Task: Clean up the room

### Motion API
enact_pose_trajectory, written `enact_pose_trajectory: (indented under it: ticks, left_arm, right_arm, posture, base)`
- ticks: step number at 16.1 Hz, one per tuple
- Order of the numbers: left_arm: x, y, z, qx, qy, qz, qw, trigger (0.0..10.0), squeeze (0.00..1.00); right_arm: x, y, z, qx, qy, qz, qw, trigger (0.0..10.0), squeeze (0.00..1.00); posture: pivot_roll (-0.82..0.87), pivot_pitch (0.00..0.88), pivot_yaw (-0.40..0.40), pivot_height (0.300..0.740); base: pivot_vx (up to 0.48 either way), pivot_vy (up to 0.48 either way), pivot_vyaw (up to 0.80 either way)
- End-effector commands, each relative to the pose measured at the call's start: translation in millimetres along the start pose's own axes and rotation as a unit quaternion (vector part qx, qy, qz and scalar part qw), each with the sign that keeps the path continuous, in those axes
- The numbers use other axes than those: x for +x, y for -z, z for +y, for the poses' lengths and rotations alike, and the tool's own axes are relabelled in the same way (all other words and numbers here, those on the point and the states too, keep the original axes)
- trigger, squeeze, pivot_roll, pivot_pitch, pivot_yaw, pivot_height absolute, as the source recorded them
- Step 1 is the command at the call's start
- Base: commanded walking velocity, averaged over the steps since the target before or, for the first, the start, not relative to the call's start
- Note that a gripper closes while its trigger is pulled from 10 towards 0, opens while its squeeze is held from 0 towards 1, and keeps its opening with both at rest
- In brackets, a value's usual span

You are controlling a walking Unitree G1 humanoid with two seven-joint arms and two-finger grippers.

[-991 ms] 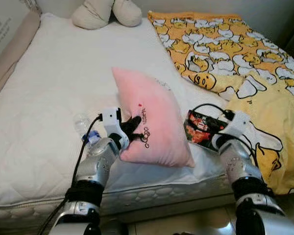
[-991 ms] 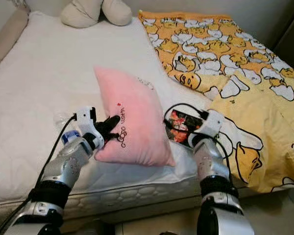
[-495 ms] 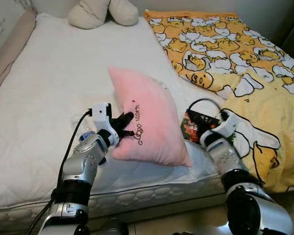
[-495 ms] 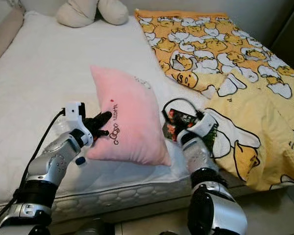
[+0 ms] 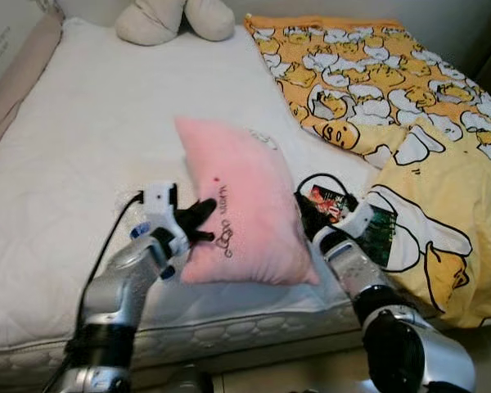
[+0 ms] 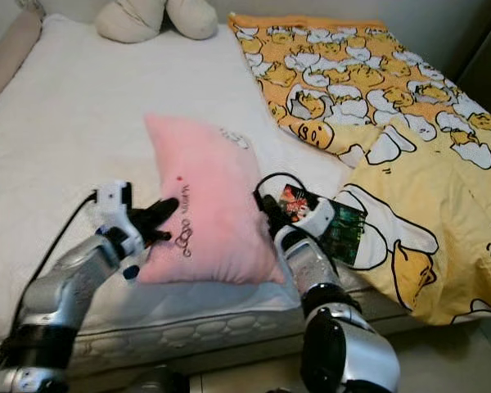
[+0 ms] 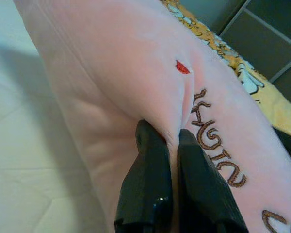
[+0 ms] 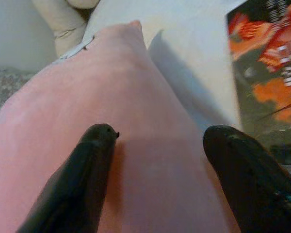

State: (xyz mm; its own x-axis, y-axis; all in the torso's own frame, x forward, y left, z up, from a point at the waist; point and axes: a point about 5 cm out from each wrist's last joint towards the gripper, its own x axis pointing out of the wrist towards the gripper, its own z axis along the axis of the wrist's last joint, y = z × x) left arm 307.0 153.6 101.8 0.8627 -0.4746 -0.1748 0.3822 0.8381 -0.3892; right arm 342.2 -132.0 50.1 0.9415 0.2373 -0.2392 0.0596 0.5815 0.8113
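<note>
A pink pillow (image 5: 237,205) with brown stitched lettering stands tilted on the white mattress (image 5: 82,123) near the front edge. My left gripper (image 5: 203,219) is at the pillow's left face, shut on a pinched fold of its fabric (image 7: 182,97), which shows between the black fingers (image 7: 148,155). My right gripper (image 6: 266,209) is at the pillow's right edge, open, with the pink cover spanning the gap between its fingertips (image 8: 99,141). The pillow's lower right corner lies just left of the right wrist.
A black, red and orange packet (image 5: 331,203) lies partly behind the right gripper. A yellow duck-print blanket (image 5: 393,90) covers the bed's right side. A cream plush toy (image 5: 176,18) sits at the head. A clear bottle (image 5: 131,217) lies by my left wrist.
My right gripper has moved left, from over the packet to the pillow's right edge. The left gripper keeps its pinch and has shifted slightly left with the pillow.
</note>
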Motion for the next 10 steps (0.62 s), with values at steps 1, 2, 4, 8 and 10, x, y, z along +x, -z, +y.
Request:
enact_pose_trajectory:
  ticks: [1, 2, 4, 8, 10]
  left_arm:
    - [-2.5, -3, -2.2, 0.000, 0.007, -0.004, 1.000, 0.0, 0.00]
    - [-4.1, -3, -2.2, 0.000, 0.005, -0.004, 1.000, 0.0, 0.00]
    - [-5.9, -1, -2.2, -0.006, -0.001, -0.004, 1.000, 0.0, 0.00]
    - [-5.6, 1, -1.7, -0.014, -0.006, 0.001, 1.000, 0.0, 0.00]
    - [-2.1, -1, -2.3, -0.013, -0.004, 0.004, 1.000, 0.0, 0.00]
  right_arm:
    - [-1.6, -6, -0.9, -0.008, -0.009, -0.010, 1.000, 10.0, 1.00]
    - [-2.9, -9, -0.7, -0.011, -0.016, -0.012, 1.000, 10.0, 1.00]
    - [-12.9, -10, -6.6, -0.031, -0.035, 0.005, 0.999, 10.0, 1.00]
    - [-36.4, 10, -46.3, -0.086, -0.034, 0.151, 0.984, 10.0, 0.00]
    - [-35.6, 28, -45.6, -0.127, -0.033, 0.189, 0.973, 10.0, 0.00]
  posture:
    - [0.19, 0.000, -0.031, 0.740]
    - [0.20, 0.000, -0.040, 0.740]
    - [0.18, 0.000, -0.052, 0.740]
    - [0.16, 0.000, -0.043, 0.740]
    - [0.15, 0.000, -0.024, 0.740]
  base:
    - [0.000, 0.000, 0.00]
    - [0.000, 0.000, 0.00]
    - [0.000, 0.000, 0.00]
    - [0.000, 0.000, 0.00]
    - [0.000, 0.000, 0.00]
